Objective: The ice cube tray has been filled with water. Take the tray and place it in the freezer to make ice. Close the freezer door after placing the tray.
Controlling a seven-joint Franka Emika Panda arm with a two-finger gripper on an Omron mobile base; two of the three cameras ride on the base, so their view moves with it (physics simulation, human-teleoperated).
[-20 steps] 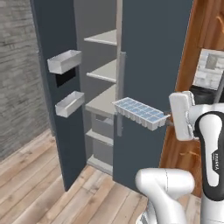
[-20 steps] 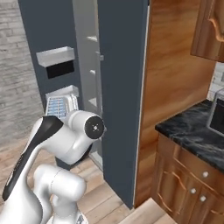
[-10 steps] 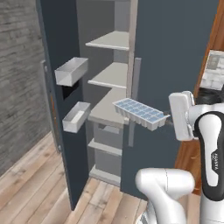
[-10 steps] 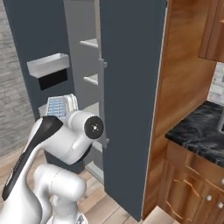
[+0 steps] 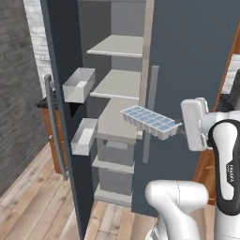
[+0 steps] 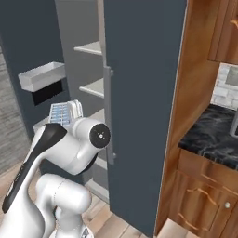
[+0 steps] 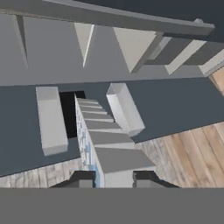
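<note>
So on the far left of the left base view you've got the tall dark slate-blue freezer door (image 5: 65, 117) swung wide open, with its grey vertical bar handle (image 5: 55, 126) on the outer face. Two light grey plastic door bins (image 5: 78, 84) hang on the inner side, one above the other; the lower one (image 5: 85, 136) sits a bit under the upper. Next over is the open freezer (image 5: 117, 93) itself, a tall narrow compartment with light grey shelves (image 5: 117, 45) stacked up and grey drawers (image 5: 115, 154) below them.

Just in front of that opening, the small white rectangular plastic ice cube tray (image 5: 150, 122) is up in the air, roughly level with the shelf above the drawers, not touching it as far as I can tell. It's tilted slightly, and the pale blue water (image 5: 146, 116) squares show in its two rows of cells. The gripper (image 5: 180, 131) has the tray's right end pinched, fingers closed on it; in the hand view the tray (image 7: 103, 144) runs edge-on away from the two dark fingertips (image 7: 83, 178).

Further right is the plain slate-blue closed fridge door (image 5: 192, 61), then in the right base view a brown wooden cabinet side (image 6: 195, 93) and a dark marbled countertop (image 6: 214, 135).
</note>
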